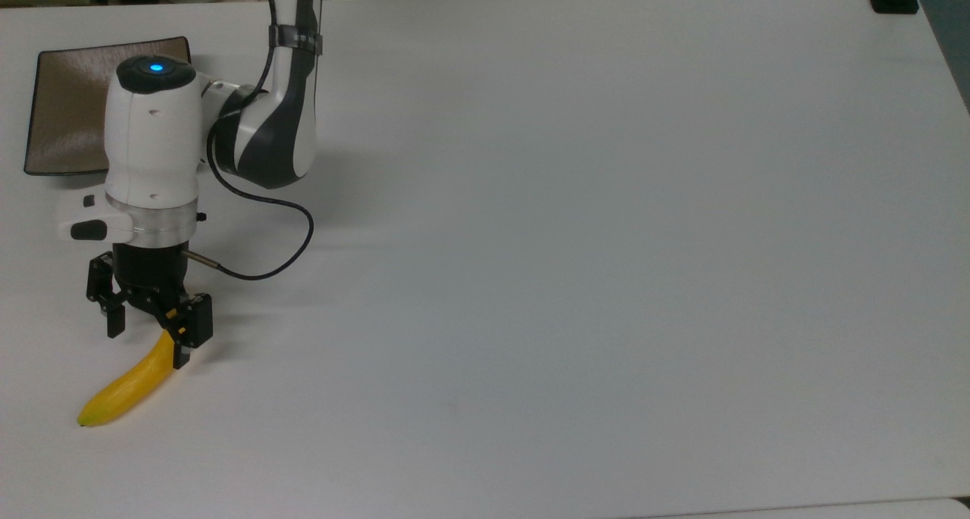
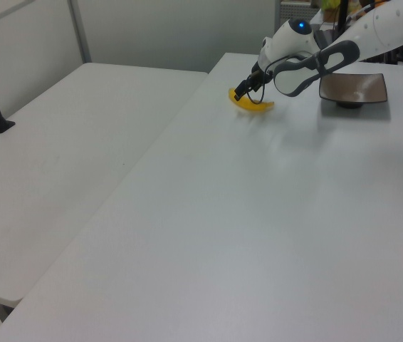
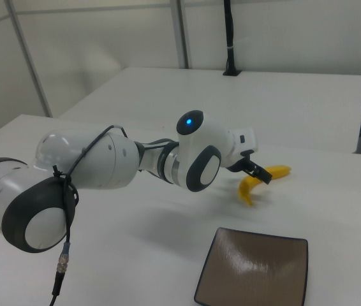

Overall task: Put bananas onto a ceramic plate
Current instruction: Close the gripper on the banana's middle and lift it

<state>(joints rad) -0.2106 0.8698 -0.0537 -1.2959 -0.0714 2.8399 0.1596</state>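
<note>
Gripper (image 1: 148,342) over the stem end of the bananas (image 1: 130,385), fingers (image 1: 115,322) spread apart.

The bananas lie flat on the white desk (image 1: 576,239) at the top view's lower left, one finger on each side of the stem end. The ceramic plate (image 1: 70,106) sits bare, well apart, at the top view's upper left.

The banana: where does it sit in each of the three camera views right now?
Top view: banana at lower left, stem end under the gripper.
Left view: banana at upper centre, just left of the brown square plate.
Right view: banana right of centre, above the plate.
Shared landmark: the plate.
</note>
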